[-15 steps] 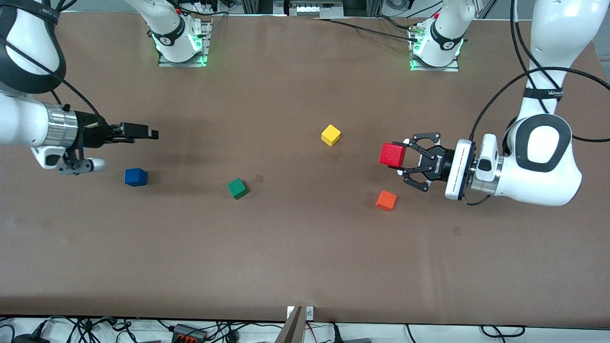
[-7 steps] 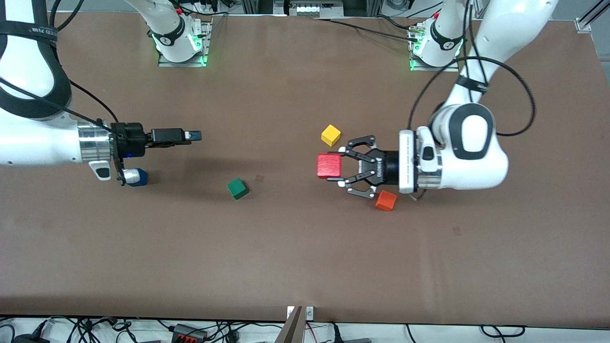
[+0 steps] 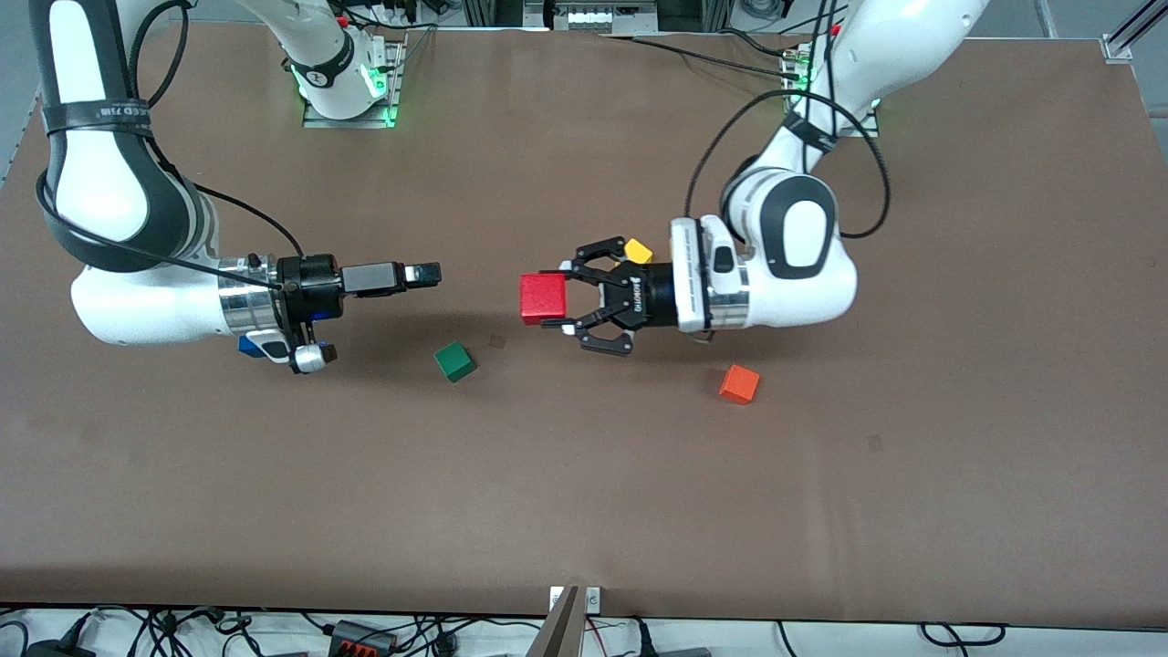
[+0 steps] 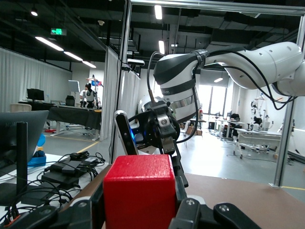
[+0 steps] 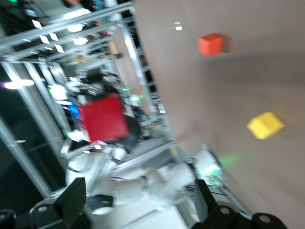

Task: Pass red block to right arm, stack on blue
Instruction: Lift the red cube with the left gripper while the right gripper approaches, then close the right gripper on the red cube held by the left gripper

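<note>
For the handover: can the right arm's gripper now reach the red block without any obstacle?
Probably yes. The left gripper holds the red block up in the air, facing the right gripper, whose fingers are open. Only empty air separates them; the green cube lies below on the table.

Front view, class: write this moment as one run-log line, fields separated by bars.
stage: handover approach | left gripper: shut on red block, in air | right gripper: open, facing block, apart | blue cube: on table, partly hidden under right arm
</note>
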Robot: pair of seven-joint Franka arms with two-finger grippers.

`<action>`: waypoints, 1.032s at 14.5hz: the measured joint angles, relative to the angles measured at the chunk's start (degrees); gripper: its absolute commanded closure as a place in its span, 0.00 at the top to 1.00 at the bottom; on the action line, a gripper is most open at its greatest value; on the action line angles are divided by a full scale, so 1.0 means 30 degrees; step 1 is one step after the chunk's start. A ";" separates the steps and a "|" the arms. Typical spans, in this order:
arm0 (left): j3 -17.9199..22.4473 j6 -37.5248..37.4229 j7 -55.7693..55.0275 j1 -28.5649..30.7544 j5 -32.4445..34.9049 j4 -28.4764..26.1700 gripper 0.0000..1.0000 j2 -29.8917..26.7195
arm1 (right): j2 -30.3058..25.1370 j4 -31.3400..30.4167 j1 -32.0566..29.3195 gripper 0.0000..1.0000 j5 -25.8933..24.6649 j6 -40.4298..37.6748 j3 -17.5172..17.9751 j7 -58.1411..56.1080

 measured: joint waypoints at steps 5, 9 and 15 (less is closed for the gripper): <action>-0.0009 0.1423 0.1861 -0.1561 -0.2868 0.0011 0.02 0.0388 | 0.0908 0.0034 0.0907 1.00 0.1476 0.0749 -0.0003 -0.0620; -0.0005 0.1956 0.1885 -0.1945 -0.3251 0.0043 0.02 0.0389 | 0.1136 0.0098 0.1348 1.00 0.1494 0.1071 -0.0007 -0.0691; 0.0027 0.1975 0.1885 -0.1930 -0.3257 0.0087 0.02 0.0389 | 0.1414 0.0640 0.1477 0.96 0.2223 0.1075 -0.0032 -0.0694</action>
